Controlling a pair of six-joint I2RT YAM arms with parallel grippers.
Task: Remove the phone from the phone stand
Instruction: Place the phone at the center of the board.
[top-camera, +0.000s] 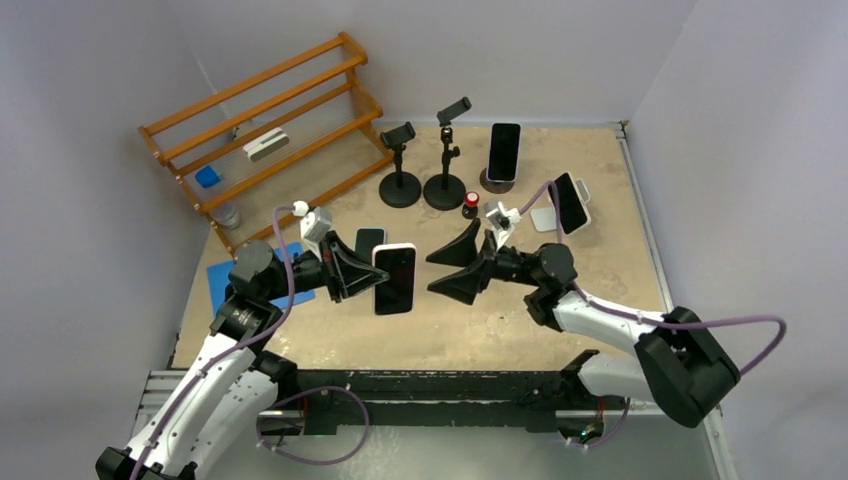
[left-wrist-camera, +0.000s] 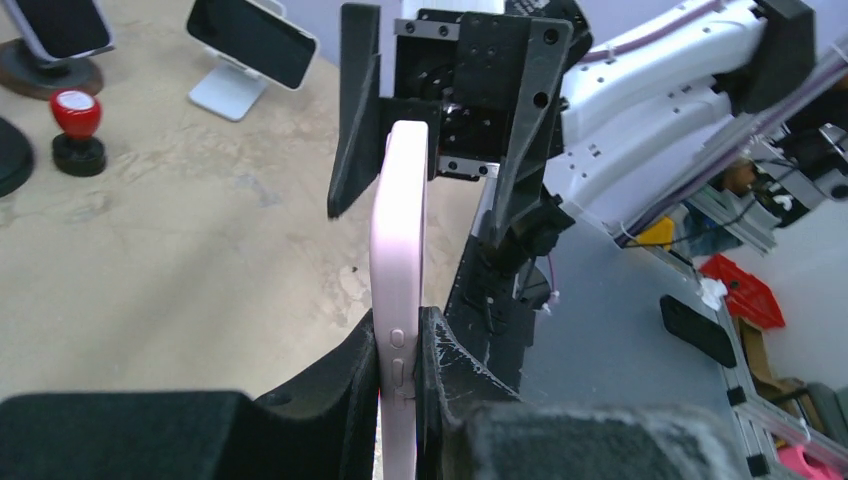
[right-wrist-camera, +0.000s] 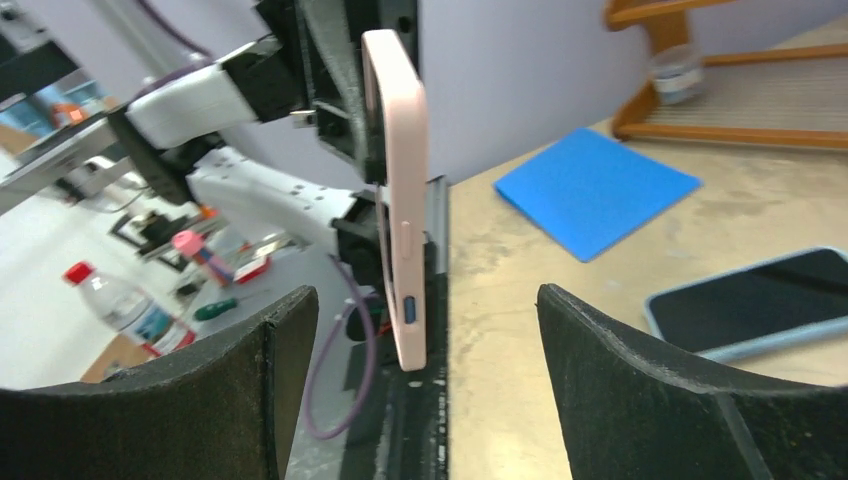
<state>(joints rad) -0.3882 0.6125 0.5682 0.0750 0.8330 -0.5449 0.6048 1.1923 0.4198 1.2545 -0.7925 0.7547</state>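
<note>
Handover step, I judge: left fingers (left-wrist-camera: 330, 410) clamp the pink phone (left-wrist-camera: 400, 250) aloft; wide-open right fingers (right-wrist-camera: 640, 400) must straddle it.

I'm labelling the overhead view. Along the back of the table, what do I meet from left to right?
Rack → short stand → tall stand → red knob → upright phone → tilted phone.
</note>
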